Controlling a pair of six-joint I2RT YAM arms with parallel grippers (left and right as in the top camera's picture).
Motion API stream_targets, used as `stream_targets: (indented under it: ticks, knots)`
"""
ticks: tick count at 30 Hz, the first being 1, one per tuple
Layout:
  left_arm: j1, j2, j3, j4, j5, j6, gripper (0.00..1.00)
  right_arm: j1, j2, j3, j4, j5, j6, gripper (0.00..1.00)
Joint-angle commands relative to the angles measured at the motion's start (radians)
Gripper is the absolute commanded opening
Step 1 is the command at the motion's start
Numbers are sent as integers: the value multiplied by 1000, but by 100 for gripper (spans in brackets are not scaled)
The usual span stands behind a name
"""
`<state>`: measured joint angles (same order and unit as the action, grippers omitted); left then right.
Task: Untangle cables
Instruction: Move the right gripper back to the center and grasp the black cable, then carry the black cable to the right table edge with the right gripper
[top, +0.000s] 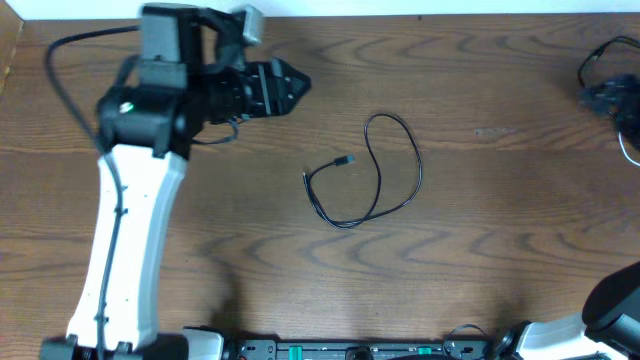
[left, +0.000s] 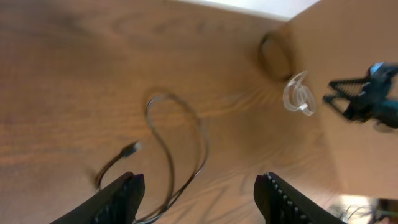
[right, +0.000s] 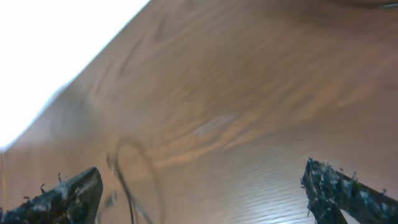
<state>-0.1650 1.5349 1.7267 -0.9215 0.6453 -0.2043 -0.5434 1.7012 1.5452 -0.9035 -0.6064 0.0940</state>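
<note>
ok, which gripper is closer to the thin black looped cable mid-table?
Left. The left gripper sits open just off the far-left side of the thin black looped cable. The right gripper, also open, is over by the table's far right corner, much farther away.

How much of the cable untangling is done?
One black cable lies alone in a loose loop, seemingly freed. Nothing is in hand: the left pincer and right pincer are both open and empty. A dark bundle off to one side looks left to sort.
</note>
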Motion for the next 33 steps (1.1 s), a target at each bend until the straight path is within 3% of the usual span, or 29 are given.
stream_targets:
  ticks: [1, 11, 21, 24, 28, 29, 33]
  knots:
    - [-23, 43, -8, -13, -105, 48, 62, 113, 8, -62, -2, -40, -158, 99]
    - [-15, 59, -8, -21, -161, 47, 62, 422, 164, -135, 80, -104, -253, 95]
    - [-15, 59, -8, -57, -161, 47, 62, 618, 380, -135, 222, -130, -228, 74]
    - [-15, 59, -8, -62, -161, 47, 62, 644, 431, -135, 251, -135, -206, 61]
    - [-15, 59, -8, -63, -161, 47, 62, 657, 449, -135, 283, -135, -157, 6]
    - [-15, 59, -8, -64, -161, 47, 62, 656, 442, -129, 288, -138, -134, 1]
    - [-15, 59, -8, -65, -161, 47, 62, 642, 396, -78, 268, -142, -97, 1]
